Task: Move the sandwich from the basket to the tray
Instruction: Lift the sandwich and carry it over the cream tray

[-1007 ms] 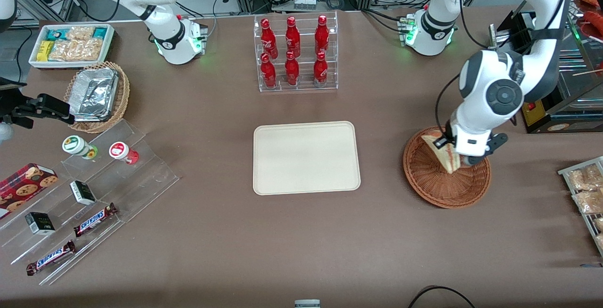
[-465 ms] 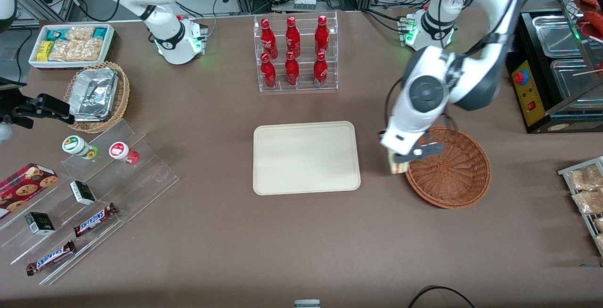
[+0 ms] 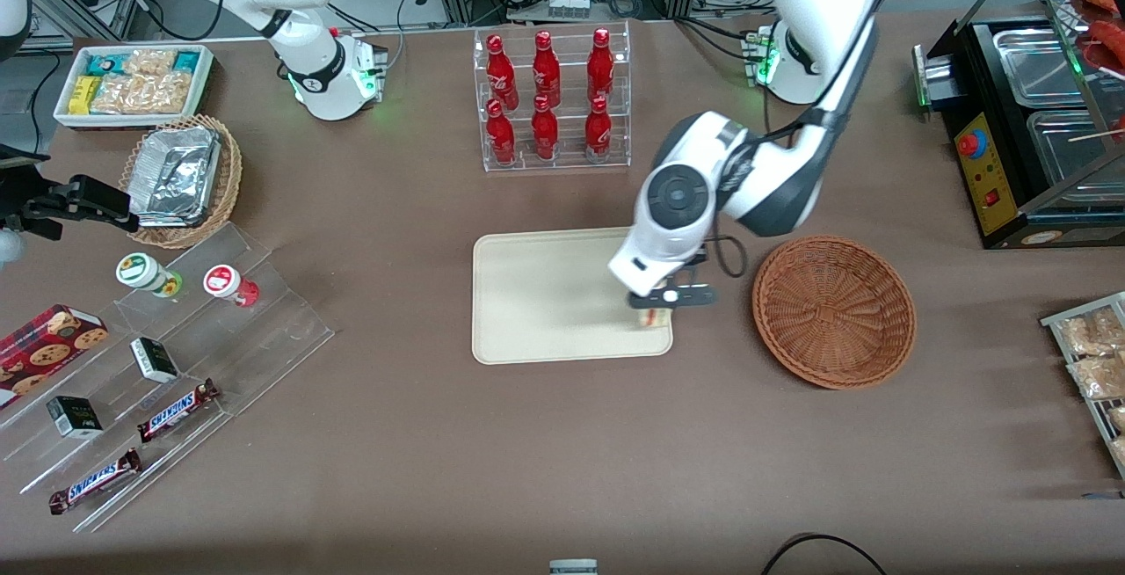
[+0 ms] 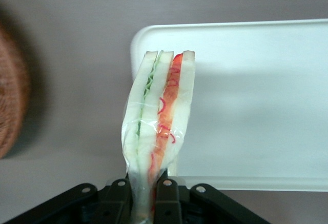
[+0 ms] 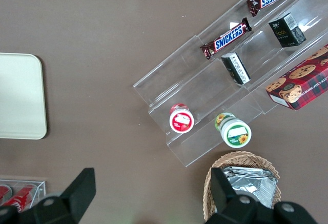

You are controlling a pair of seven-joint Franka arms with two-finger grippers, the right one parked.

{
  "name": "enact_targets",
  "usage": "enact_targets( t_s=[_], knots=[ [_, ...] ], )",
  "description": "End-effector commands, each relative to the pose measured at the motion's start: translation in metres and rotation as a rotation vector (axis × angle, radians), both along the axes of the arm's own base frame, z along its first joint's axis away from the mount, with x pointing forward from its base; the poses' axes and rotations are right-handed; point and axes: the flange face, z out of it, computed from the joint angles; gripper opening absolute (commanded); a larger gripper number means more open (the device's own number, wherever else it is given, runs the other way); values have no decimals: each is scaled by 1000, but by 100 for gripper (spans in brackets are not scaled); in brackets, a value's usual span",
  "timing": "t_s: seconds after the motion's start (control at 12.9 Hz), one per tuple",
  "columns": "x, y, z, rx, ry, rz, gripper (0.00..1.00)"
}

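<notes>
The wrapped sandwich shows pale bread with green and red-orange filling along its cut edge. My left gripper is shut on its lower end. In the front view the gripper hangs over the cream tray, at the tray's corner nearest the front camera on the basket's side. Only a sliver of the sandwich shows under the fingers there. The reddish-brown wicker basket stands beside the tray, toward the working arm's end, with nothing in it. The wrist view also catches the tray and the basket's rim.
A clear rack of red bottles stands farther from the front camera than the tray. Toward the parked arm's end are a tan wicker basket with a foil container, a white snack bin and an acrylic stand. A black appliance sits near the basket.
The gripper lifted the sandwich out of the basket and carried it sideways to above the tray's near corner. The basket now holds nothing.
</notes>
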Motion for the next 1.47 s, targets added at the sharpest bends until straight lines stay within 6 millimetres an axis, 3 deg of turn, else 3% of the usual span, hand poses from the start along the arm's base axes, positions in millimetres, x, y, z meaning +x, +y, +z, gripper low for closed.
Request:
enact_targets(
  t_s=[0.0,0.15,0.54,1.39],
  knots=[
    [0,-55,-13,-33,12,7,0],
    [-11,-85,-20,-30,4,44,0],
    [-14,-118,-37,-29,-7,136,0],
    [-20,-143,-76,-34,-23,188,0]
  ],
)
